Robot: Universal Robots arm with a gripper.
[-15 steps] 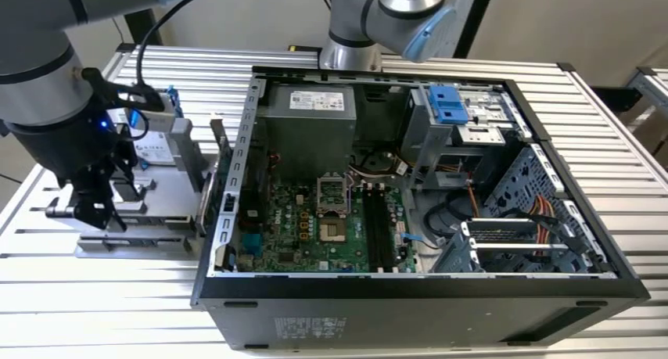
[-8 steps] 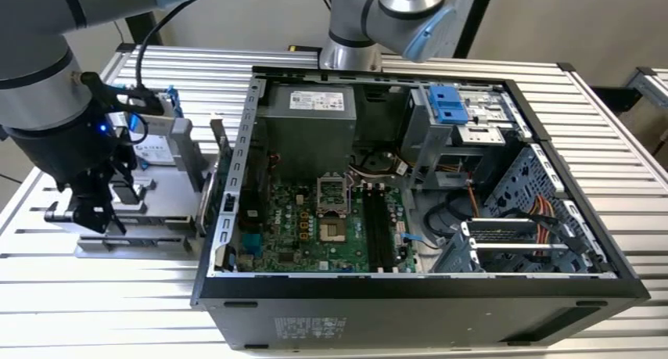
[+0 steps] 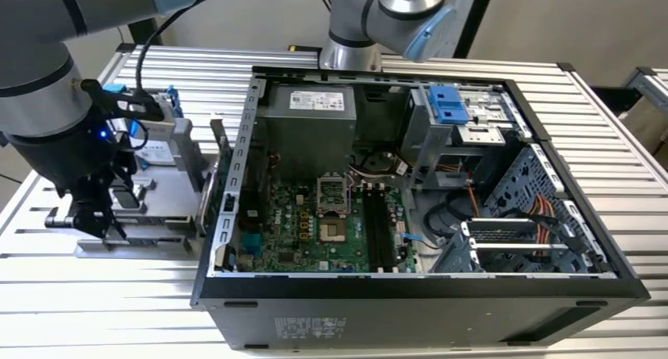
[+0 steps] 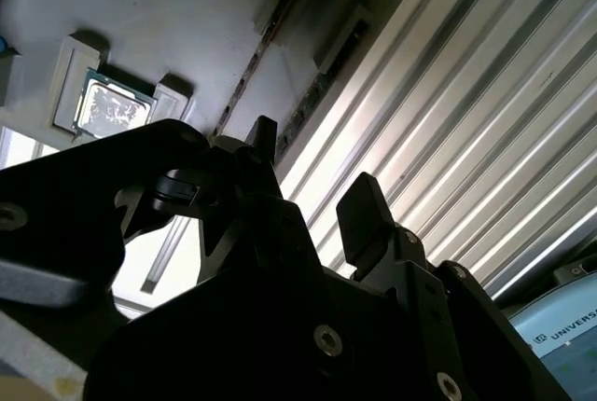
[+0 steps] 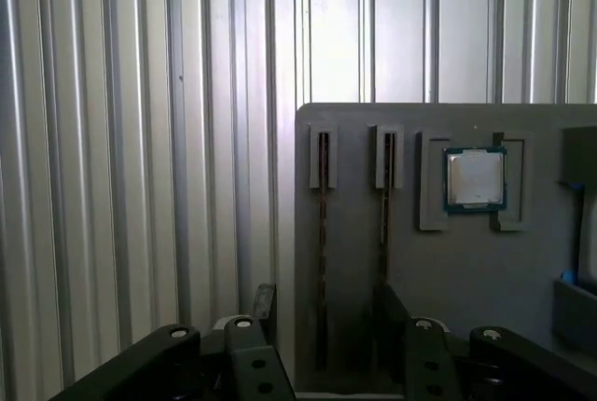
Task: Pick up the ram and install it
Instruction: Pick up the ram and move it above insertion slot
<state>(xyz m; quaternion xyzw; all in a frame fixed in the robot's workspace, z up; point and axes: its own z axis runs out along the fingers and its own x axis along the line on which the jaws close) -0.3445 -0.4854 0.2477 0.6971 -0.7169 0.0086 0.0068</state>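
Where the grey tray (image 3: 156,245) lies on the ribbed worktop (image 3: 62,312), to the exterior view's left of the open computer case (image 3: 418,304), the gripper (image 3: 99,218) hangs low over it. Both wrist views show the fingers (image 5: 264,306) spread apart with nothing pinched between them.

The ram (image 5: 322,224) stands on edge in a narrow slot of the tray, seen as a thin dark strip, in the slot nearest the tray's edge. It runs into the gap between the fingers. One finger hangs just off the tray's edge, over the ribbed worktop, and the other hangs on the far side of the ram, over or just beside the neighbouring slot. A second stick (image 5: 384,214) stands in that slot, parallel to the ram. Whether the fingers touch either stick cannot be told.

Beyond the second stick, a small square silver chip (image 5: 476,178) sits in its own recess in the tray. Inside the case, the motherboard (image 3: 313,234) lies flat with its long black slots (image 3: 381,226) well apart from the gripper.
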